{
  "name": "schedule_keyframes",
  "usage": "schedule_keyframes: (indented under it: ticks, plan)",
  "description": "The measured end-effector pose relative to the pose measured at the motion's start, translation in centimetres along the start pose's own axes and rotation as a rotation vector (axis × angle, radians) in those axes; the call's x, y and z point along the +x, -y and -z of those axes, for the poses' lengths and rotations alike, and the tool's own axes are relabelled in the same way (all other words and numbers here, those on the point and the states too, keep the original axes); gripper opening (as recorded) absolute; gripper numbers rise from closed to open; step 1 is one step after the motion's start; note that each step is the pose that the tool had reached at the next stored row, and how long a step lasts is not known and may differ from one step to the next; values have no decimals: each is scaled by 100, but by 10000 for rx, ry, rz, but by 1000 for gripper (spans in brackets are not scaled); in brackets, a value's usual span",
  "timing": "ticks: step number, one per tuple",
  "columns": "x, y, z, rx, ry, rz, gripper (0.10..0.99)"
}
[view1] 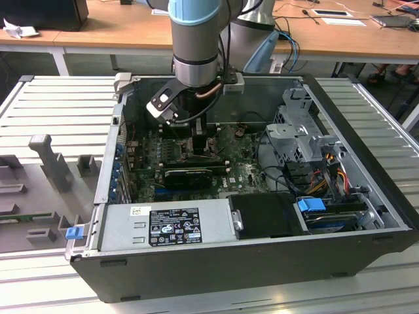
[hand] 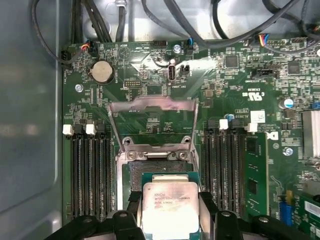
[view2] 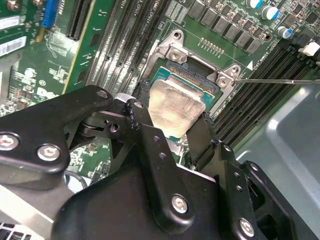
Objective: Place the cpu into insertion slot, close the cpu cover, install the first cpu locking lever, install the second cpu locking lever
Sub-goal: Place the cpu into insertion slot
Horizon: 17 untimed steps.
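One arm (view1: 196, 33) reaches straight down into an open computer case (view1: 196, 275). The case lies on its side on the ribbed grey table (view1: 59, 98), with a grey power supply (view1: 167, 226) at its near edge.

In both wrist views we see the end effector (view2: 172, 107) pinching the cpu (view2: 177, 102). Its black fingers (view2: 150, 135) press against two opposite edges of the chip, whose pale metal face is turned up towards the cameras.

We find the cpu directly over the insertion slot (hand: 160, 166) on the green motherboard (hand: 230, 90). It covers the part of the socket nearest the end effector (whether it touches the socket we cannot tell). The cpu cover (hand: 152, 104) stands swung open at the far side of the slot, and we see board through its window.

Long black memory slots (hand: 90, 170) flank the socket on both sides. In the second wrist view a thin wire lever (view2: 280, 80) sticks out from one corner of the socket frame, across the memory slots.
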<state>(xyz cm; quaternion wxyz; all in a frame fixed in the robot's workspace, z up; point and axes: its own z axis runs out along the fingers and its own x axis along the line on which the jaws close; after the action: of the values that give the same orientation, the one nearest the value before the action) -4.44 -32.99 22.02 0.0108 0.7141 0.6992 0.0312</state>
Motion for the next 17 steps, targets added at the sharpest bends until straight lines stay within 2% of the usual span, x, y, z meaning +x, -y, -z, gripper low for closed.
schedule_keyframes:
  ticks: [8, 17]
  plan:
    - [68, 4, -128, 3, -27, 116, 541]
    - [94, -16, -183, 4, -25, 114, 541]
